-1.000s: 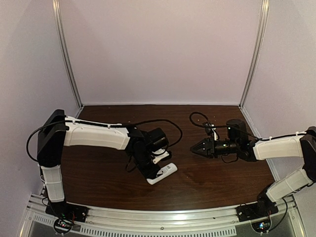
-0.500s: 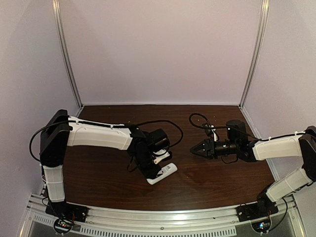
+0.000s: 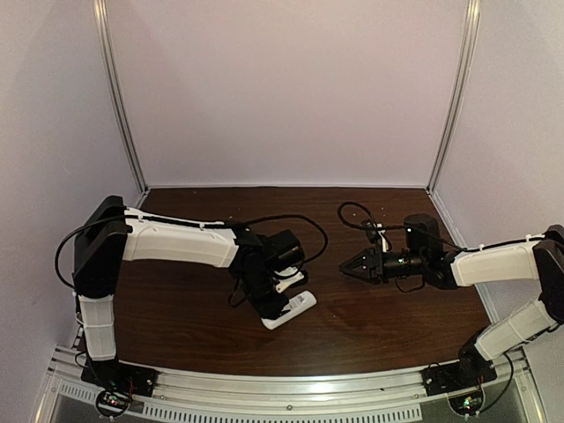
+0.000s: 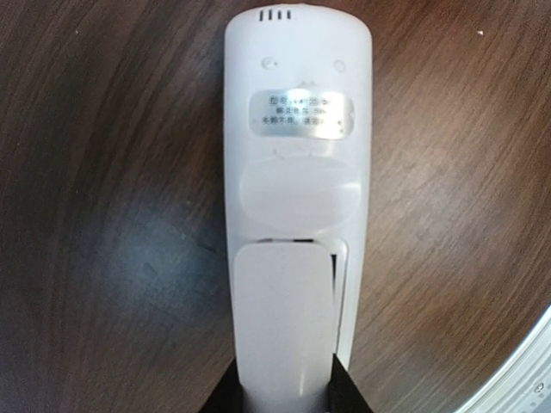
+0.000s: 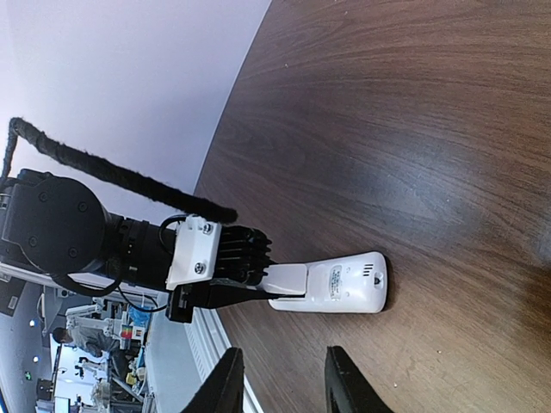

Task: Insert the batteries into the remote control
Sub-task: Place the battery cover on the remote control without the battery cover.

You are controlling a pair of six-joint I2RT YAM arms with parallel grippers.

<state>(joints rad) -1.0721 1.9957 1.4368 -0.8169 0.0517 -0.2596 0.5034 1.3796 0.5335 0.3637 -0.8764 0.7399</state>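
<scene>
The white remote control (image 3: 298, 308) lies back-up on the dark wooden table, label side up in the left wrist view (image 4: 297, 129). My left gripper (image 3: 278, 308) is shut on its white battery cover (image 4: 284, 327), which sits slightly askew over the recess. The right wrist view shows that gripper (image 5: 250, 284) holding the cover (image 5: 288, 280) at the remote's (image 5: 344, 284) near end. My right gripper (image 3: 345, 267) is open and empty, hovering to the right of the remote, its fingers (image 5: 228, 379) at the frame's bottom. The batteries are out of view.
A black cable (image 3: 352, 211) loops over the table behind the right gripper. A metal rail (image 3: 264, 407) runs along the near edge. Pale walls with metal posts (image 3: 123, 106) close in the back and both sides.
The left arm has shifted very slightly to the right. The remote and the right gripper have not visibly moved.
</scene>
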